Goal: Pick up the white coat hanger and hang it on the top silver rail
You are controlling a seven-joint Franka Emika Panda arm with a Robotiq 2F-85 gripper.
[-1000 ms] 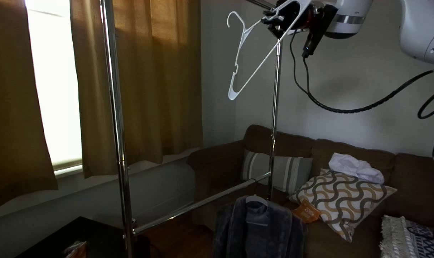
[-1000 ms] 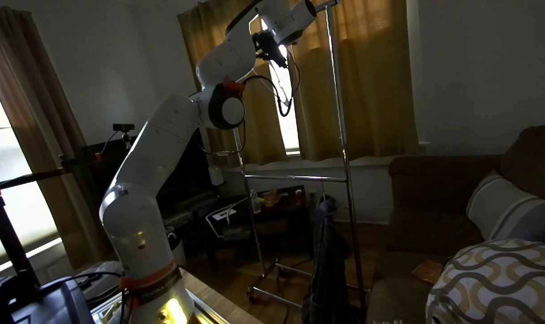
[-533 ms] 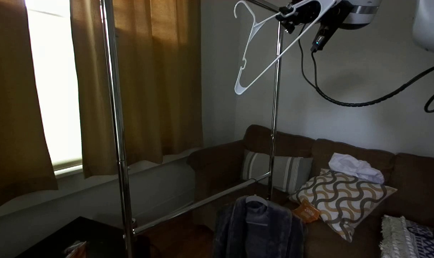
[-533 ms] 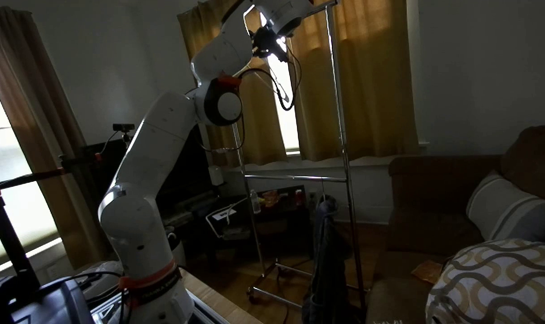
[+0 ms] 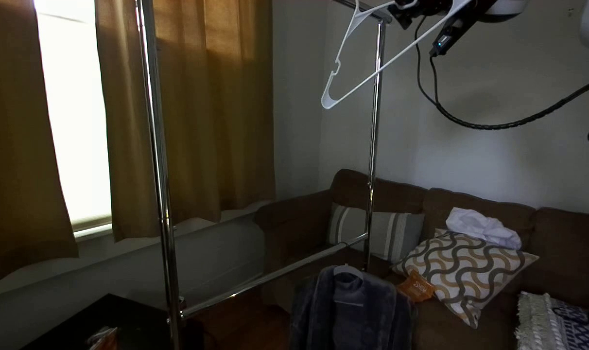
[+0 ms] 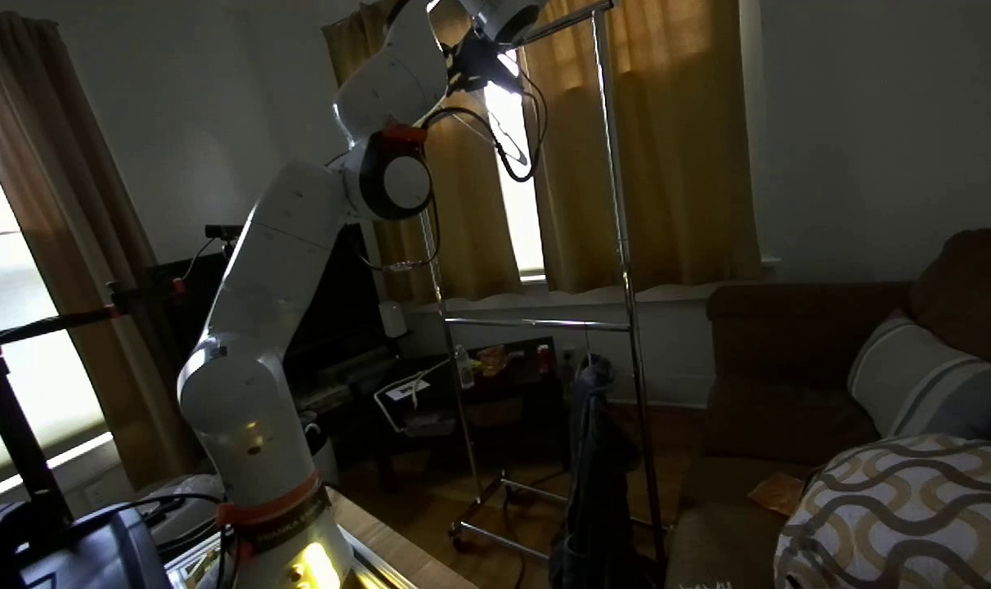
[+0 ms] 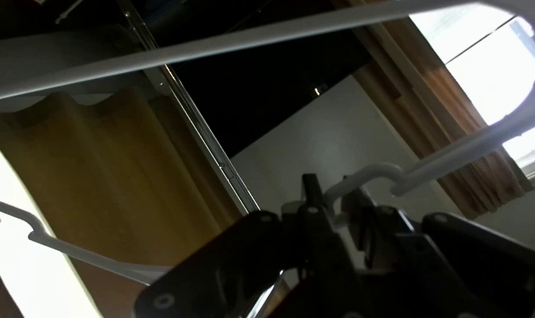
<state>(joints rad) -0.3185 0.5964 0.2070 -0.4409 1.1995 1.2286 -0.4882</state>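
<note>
The white coat hanger [image 5: 329,102] is up in the air, tilted, near the top of the garment rack. My gripper [image 7: 333,198] is closed around one of its sloping arms, beside a notch. In the wrist view the long bar [image 7: 232,44] of the hanger crosses the upper part. The hook is cut off in an exterior view and hidden behind the fingers in the wrist view. The top silver rail [image 6: 573,18] shows in both exterior views; my arm covers its far stretch. In an exterior view the hanger crosses in front of this rail; whether they touch I cannot tell.
Tall silver poles [image 5: 156,146] hold up the rack. From its lower crossbar [image 6: 536,324] hangs a dark coat [image 5: 353,316]. A brown sofa [image 5: 294,214] with cushions stands behind, and curtains [image 5: 216,121] cover the window. A black cable [image 5: 489,127] loops off my arm.
My gripper has risen with the hanger in it, shifting right in an exterior view. The hook, visible before, has left the top of that picture. The rack and coat stay put.
</note>
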